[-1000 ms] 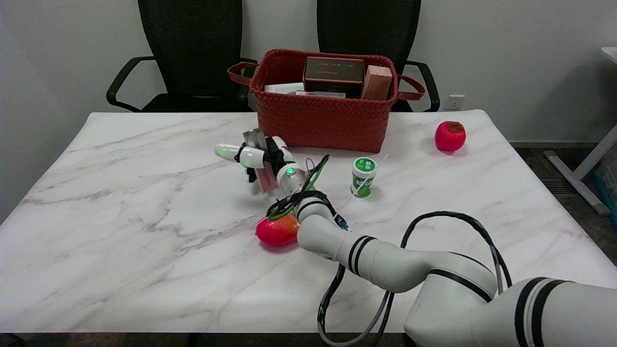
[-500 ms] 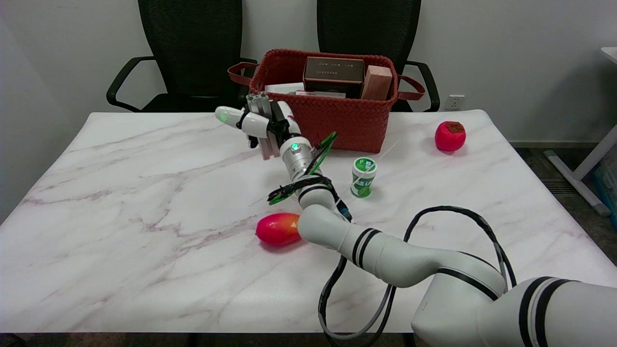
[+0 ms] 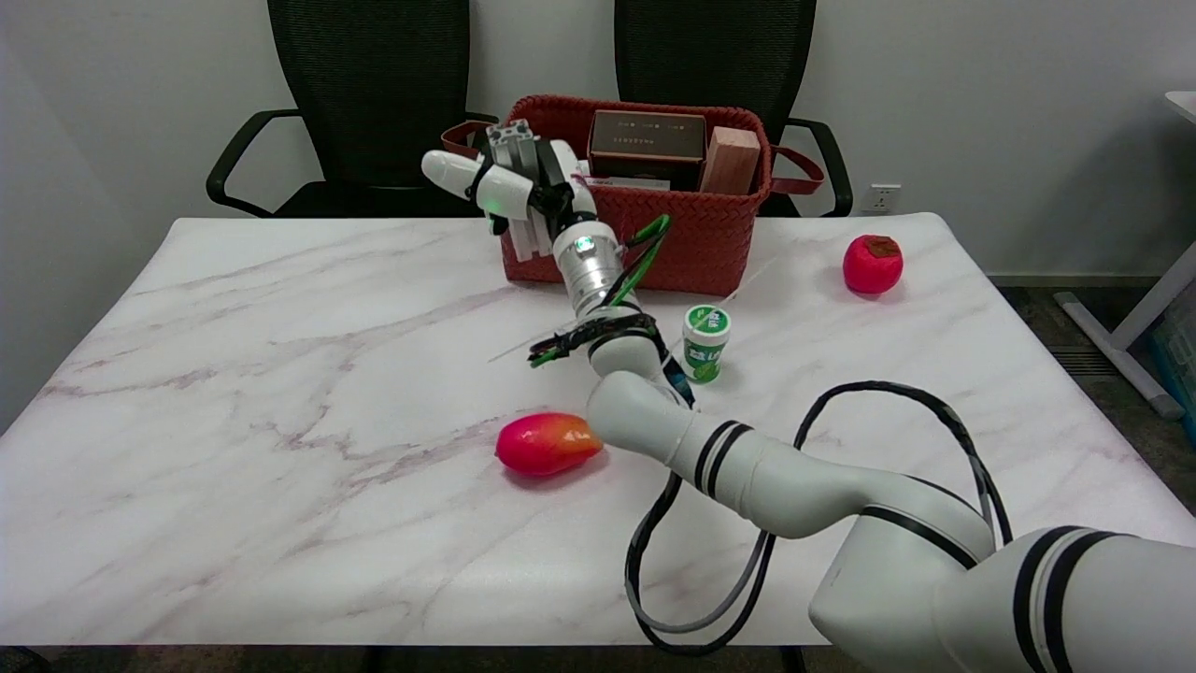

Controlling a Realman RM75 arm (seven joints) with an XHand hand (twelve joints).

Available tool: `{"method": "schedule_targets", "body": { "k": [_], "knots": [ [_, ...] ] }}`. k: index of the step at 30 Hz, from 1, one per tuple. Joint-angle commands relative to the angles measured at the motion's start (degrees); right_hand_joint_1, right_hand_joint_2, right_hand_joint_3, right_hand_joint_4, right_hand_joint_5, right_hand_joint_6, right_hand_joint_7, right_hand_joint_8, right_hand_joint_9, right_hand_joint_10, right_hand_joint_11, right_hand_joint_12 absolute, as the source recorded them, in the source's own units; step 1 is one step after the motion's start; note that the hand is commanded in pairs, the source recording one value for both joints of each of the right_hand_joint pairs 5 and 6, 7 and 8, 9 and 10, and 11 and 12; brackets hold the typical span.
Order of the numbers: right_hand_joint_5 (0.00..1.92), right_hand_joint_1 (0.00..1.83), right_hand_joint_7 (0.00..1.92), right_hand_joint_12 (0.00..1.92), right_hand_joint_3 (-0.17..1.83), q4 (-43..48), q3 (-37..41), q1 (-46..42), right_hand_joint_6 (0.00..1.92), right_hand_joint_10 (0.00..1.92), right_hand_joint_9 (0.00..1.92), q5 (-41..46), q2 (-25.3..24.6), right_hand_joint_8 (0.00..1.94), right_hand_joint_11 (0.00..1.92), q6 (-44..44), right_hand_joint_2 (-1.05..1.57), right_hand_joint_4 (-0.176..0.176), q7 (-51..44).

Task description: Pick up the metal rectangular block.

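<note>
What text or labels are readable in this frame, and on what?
Nothing reads clearly.
Green container: white lettering on its side, too blurred to read.
Dark brown box in the red basket: a line of light print across its front, too small to read.
Metal block in the right robot hand: no marking visible.

Basket [image 3: 645, 245] at the table's [image 3: 234, 393] far edge, boxes [image 3: 647, 140] inside; can [image 3: 704, 344] in front of it; mango [image 3: 547, 444] nearer, left of can; apple [image 3: 873, 264] right of basket.
</note>
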Motion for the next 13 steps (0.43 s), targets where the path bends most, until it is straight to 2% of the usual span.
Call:
{"method": "schedule_targets", "body": {
  "k": [1, 13],
  "knots": [
    [1.50, 0.93, 1.70, 1.77, -0.04, 0.5, 1.0, 5.6, 1.50, 1.68, 1.68, -4.2, 3.0, 1.70, 1.77, 0.9, 0.61, 0.000, -0.1],
    [1.47, 0.94, 1.67, 1.74, 0.01, -11.7, 0.9, 15.0, 1.47, 1.66, 1.66, -6.9, 2.1, 1.67, 1.74, 0.0, 0.58, 0.000, -0.8]
  ]
}}
